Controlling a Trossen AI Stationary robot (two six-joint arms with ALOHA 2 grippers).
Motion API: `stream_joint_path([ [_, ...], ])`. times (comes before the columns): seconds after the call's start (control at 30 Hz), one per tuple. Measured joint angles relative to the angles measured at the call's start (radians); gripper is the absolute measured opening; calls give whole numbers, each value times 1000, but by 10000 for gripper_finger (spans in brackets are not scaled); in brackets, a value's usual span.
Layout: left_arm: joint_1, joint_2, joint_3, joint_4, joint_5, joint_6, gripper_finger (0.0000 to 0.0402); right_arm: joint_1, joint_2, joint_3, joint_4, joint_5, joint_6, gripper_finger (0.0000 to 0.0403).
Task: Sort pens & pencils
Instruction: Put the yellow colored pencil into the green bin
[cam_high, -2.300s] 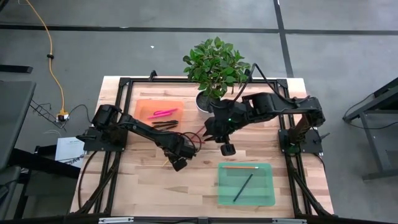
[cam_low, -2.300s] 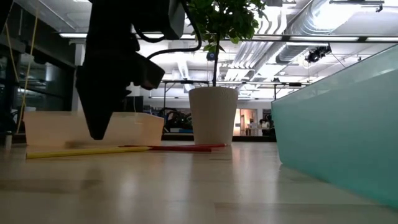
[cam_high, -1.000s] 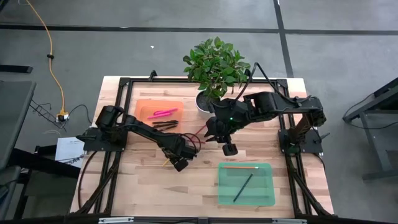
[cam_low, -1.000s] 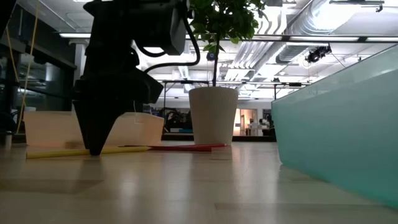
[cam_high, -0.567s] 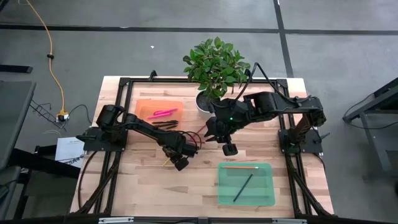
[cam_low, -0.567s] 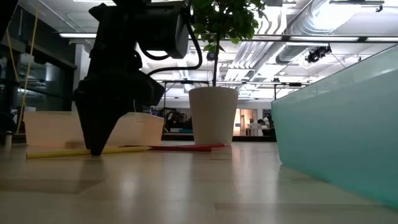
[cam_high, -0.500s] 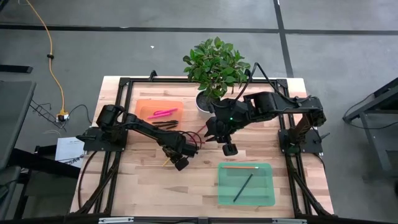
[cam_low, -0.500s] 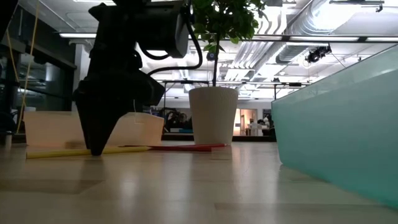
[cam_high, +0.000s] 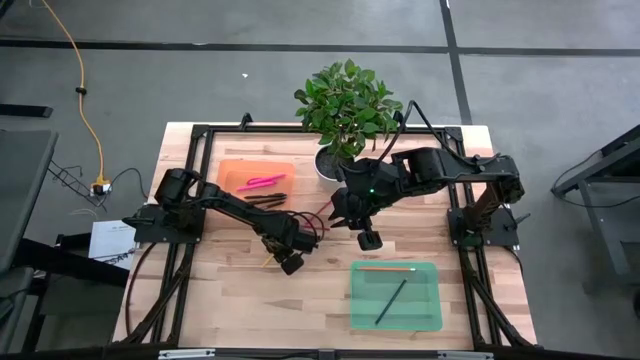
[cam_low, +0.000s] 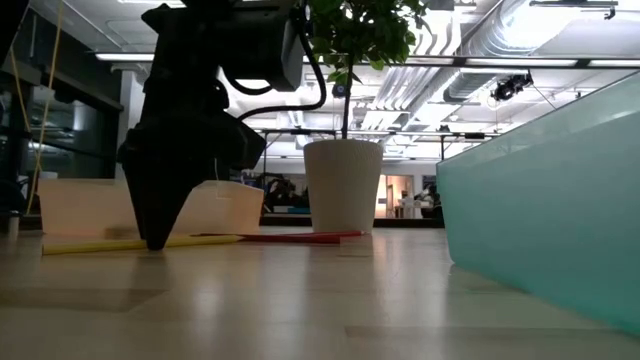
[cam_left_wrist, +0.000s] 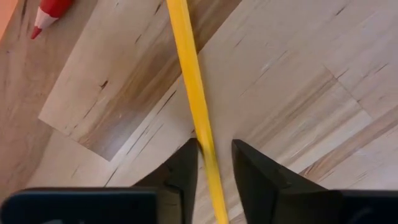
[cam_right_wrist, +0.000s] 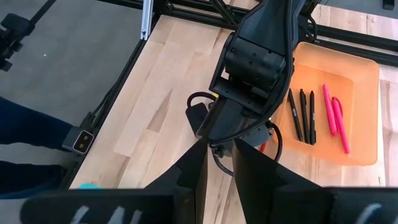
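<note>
A pale butcher-block wooden counter (cam_high: 230, 300) framed in black rails fills the middle of the overhead frame, with a leafy green plant in a white pot (cam_high: 345, 110) at its upper centre. Two dark arms reach inward across it. At lower right sits a translucent green rectangular tray (cam_high: 420, 310) holding two pencils, an orange-tan one (cam_high: 386, 268) along its upper edge and a long dark one (cam_high: 391, 301) lying diagonally. At upper left, a shallow orange tray (cam_high: 230, 170) carries the bright pink pens (cam_high: 261, 182) and, just below them, the black pens (cam_high: 265, 200).

The left gripper (cam_high: 291, 263) is down at the counter, left of centre. In its wrist view its two dark fingers (cam_left_wrist: 186, 171) straddle a long thin yellow pencil (cam_left_wrist: 194, 102) lying flat on the wood, narrowly parted and close on either side; the pencil is on the counter rather than lifted, and a firm grip cannot be confirmed. A red pencil's tip (cam_left_wrist: 51, 12) shows at the upper left of that view.

The right gripper (cam_high: 368, 240) hangs over the centre, its fingers (cam_right_wrist: 193, 171) slightly apart and holding nothing.
</note>
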Motion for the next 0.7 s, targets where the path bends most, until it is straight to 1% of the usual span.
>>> stream_joint_path([
  [0.2, -1, 0, 1, 6, 1, 1, 25, 0, 0, 0, 0, 0, 0, 67],
  [0.27, -1, 0, 2, 5, 1, 1, 10, 0, 0, 0, 0, 0, 0, 67],
  [0.33, -1, 0, 2, 4, 1, 2, 8, 0, 0, 0, 0, 0, 0, 67],
  [0.43, -1, -6, 1, 4, -1, 11, 20, 0, 0, 0, 0, 0, 0, 67],
  [0.53, 0, -20, 0, 8, -25, 10, 25, 0, 0, 0, 4, 0, 0, 67],
  [0.7, 1, -42, 0, 2, -44, 6, 9, 0, -13, 0, 27, -6, 1, 67],
])
